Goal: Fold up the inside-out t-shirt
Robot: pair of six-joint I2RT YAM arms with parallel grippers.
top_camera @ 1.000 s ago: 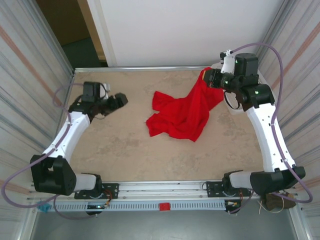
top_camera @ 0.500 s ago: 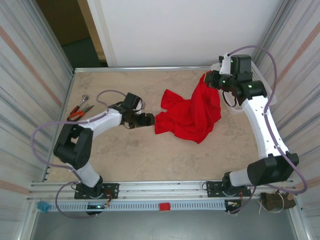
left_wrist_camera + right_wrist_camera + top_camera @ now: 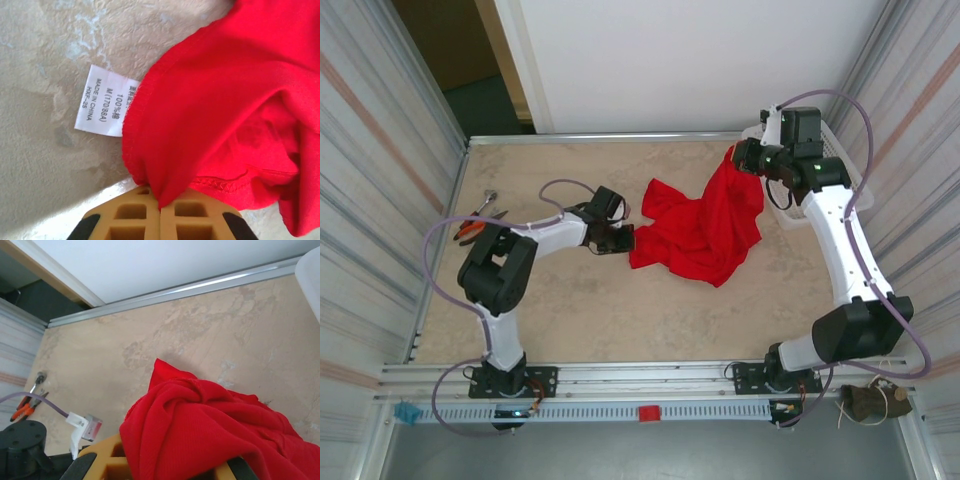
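On the table point(image 3: 570, 320), the inside-out t-shirt point(image 3: 700, 235) lies bunched, unfolded. The left jaws pinch its nine-o'clock hem, the right jaws its one-o'clock end.

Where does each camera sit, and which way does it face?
Top external: above and behind the arms, looking down on the table; both arms show, left hand and right hand on the t-shirt.
Left wrist: on the left arm, looking down at the hem and white label; its tan fingers pinch the cloth.
Right wrist: on the right arm, looking across the table toward the back wall; cloth drapes its fingers.
Shared: all three see the t-shirt.
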